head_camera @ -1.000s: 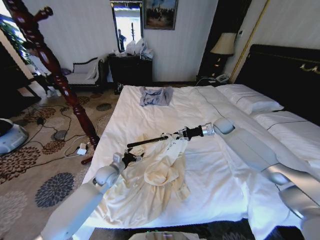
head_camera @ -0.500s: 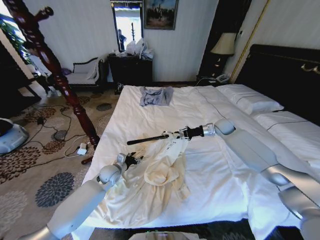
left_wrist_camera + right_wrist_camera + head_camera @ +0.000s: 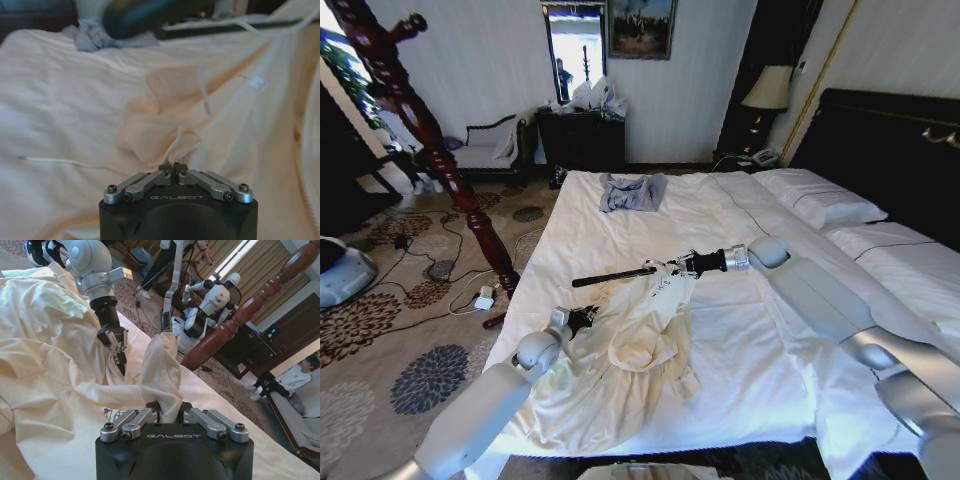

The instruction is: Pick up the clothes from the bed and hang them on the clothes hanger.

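Note:
The cream clothes [image 3: 620,375] lie crumpled on the near left part of the white bed [image 3: 750,330]. My right gripper [image 3: 670,267] is shut on the collar end and holds it a little above the sheet. In the right wrist view the cloth [image 3: 60,390] runs in between its fingers [image 3: 142,417]. A thin dark rod [image 3: 610,277] sticks out past this gripper toward the bed's left side. My left gripper [image 3: 584,318] rests on the garment's left part, shut, with a fold of cloth [image 3: 175,145] running up to its tips [image 3: 173,167]. The dark red-brown clothes hanger [image 3: 420,125] stands on the carpet left of the bed.
A small grey-blue garment [image 3: 632,192] lies at the bed's far end. White pillows [image 3: 820,203] and the dark headboard [image 3: 890,150] are on the right. Cables and a white plug [image 3: 483,298] lie on the carpet by the stand's foot. Another robot [image 3: 205,310] stands beyond the bed.
The right gripper has held the collar and the rod still. The left gripper has come down a little onto the garment and shut.

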